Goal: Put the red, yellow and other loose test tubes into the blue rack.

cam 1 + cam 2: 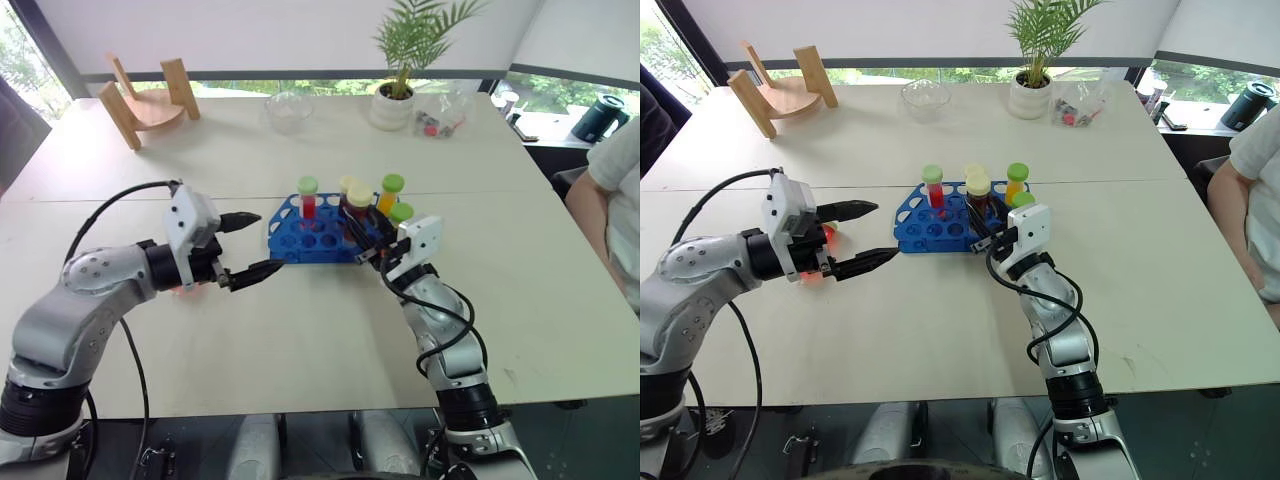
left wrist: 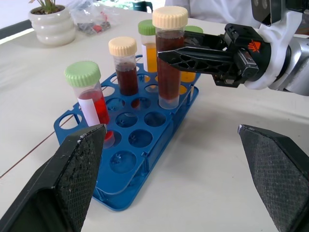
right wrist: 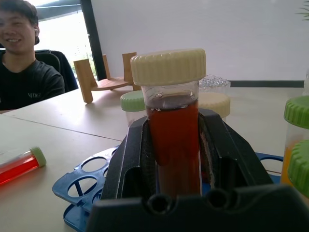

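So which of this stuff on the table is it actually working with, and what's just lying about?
Part of the job:
- blue rack
- dark brown tube, held by the right gripper
- tubes standing in the rack
- loose red tube
- left gripper, open

Just lying about:
- wooden stand
- glass bowl
- potted plant
- plastic bag

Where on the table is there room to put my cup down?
The table is bare in front of the blue rack, between the two arms, and also between the rack and the glass bowl. It is crowded at the rack's right end, where the right gripper holds a brown tube.
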{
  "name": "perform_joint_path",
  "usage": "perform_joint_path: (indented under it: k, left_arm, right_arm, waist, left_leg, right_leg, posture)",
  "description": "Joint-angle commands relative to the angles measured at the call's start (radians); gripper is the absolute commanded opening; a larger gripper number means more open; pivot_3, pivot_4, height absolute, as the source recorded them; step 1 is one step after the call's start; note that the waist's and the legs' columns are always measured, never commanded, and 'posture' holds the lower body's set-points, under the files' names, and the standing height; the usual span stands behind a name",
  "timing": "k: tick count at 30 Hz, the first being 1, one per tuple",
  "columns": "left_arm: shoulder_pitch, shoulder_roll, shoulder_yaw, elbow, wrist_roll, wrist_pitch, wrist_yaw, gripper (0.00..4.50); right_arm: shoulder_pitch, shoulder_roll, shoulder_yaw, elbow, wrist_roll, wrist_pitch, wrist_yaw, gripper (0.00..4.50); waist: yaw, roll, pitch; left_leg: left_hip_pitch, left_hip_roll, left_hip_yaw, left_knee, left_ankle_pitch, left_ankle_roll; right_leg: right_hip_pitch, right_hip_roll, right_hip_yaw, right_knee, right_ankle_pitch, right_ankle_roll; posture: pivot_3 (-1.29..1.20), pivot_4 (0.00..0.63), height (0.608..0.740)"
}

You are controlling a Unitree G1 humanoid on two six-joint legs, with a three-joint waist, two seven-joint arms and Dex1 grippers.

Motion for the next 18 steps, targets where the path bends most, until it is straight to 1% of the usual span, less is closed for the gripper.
perform_joint_path:
  k: [1,12,18]
  left_arm:
    - [-0.005,-0.003,0.003,-0.024,-0.001,-0.014,-0.001,4.5]
    - [-0.006,-0.016,-0.001,-0.026,0.0,-0.012,0.005,4.5]
    - [-0.006,-0.019,-0.001,-0.028,0.0,-0.011,0.01,4.5]
  right_arm:
    - [0.005,-0.009,0.012,-0.019,-0.01,-0.005,0.011,0.86]
    - [-0.043,0.006,0.002,0.044,-0.014,-0.023,0.001,0.86]
    - [-0.035,0.001,0.005,0.052,-0.005,-0.015,0.016,0.86]
  waist:
    - [0.0,0.0,0.0]
    - [0.0,0.0,0.0]
    - [0.0,0.0,0.0]
  left_leg:
    - [0.0,0.0,0.0,0.0,0.0,0.0]
    - [0.0,0.0,0.0,0.0,0.0,0.0]
    - [0.0,0.0,0.0,0.0,0.0,0.0]
  right_leg:
    - [0.0,0.0,0.0,0.0,0.0,0.0]
    - [0.0,0.0,0.0,0.0,0.0,0.0]
    - [0.0,0.0,0.0,0.0,0.0,0.0]
  posture:
    - [0.0,0.15,0.74]
    - [0.0,0.15,0.74]
    - [0.0,0.15,0.74]
